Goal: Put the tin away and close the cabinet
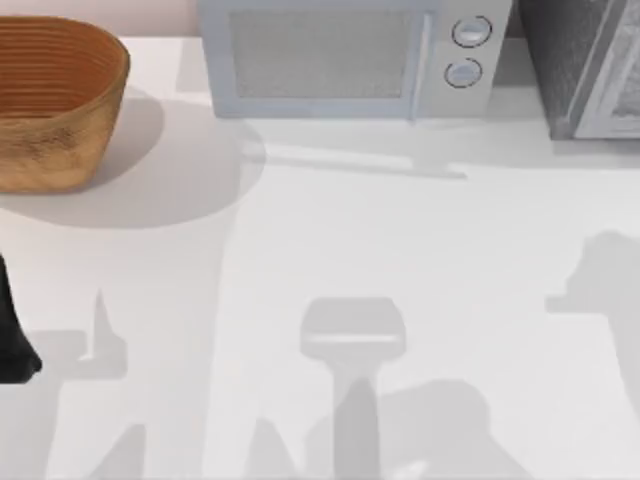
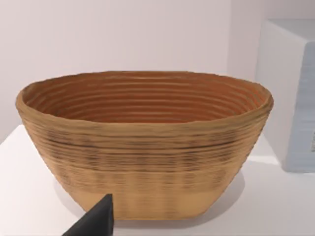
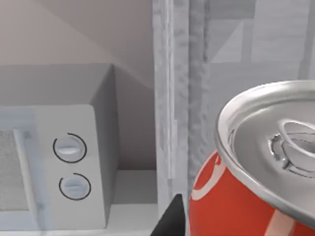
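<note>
The tin (image 3: 231,206), red with a silver-grey top, sits very close in the right wrist view. My right gripper is shut on it, and one dark finger (image 3: 170,221) shows at its side. Just beyond the tin rises the cabinet (image 3: 179,98), with its pale grey frame and speckled surface. In the top view the cabinet (image 1: 580,70) stands at the table's back right corner. My left arm (image 1: 15,330) is parked at the left edge of the table, its wrist view facing the basket.
A woven brown basket (image 1: 55,100) (image 2: 142,147) stands at the back left. A light grey microwave (image 1: 350,55) (image 3: 54,157) with two round knobs sits at the back middle, close beside the cabinet. The white table (image 1: 320,250) lies open in front.
</note>
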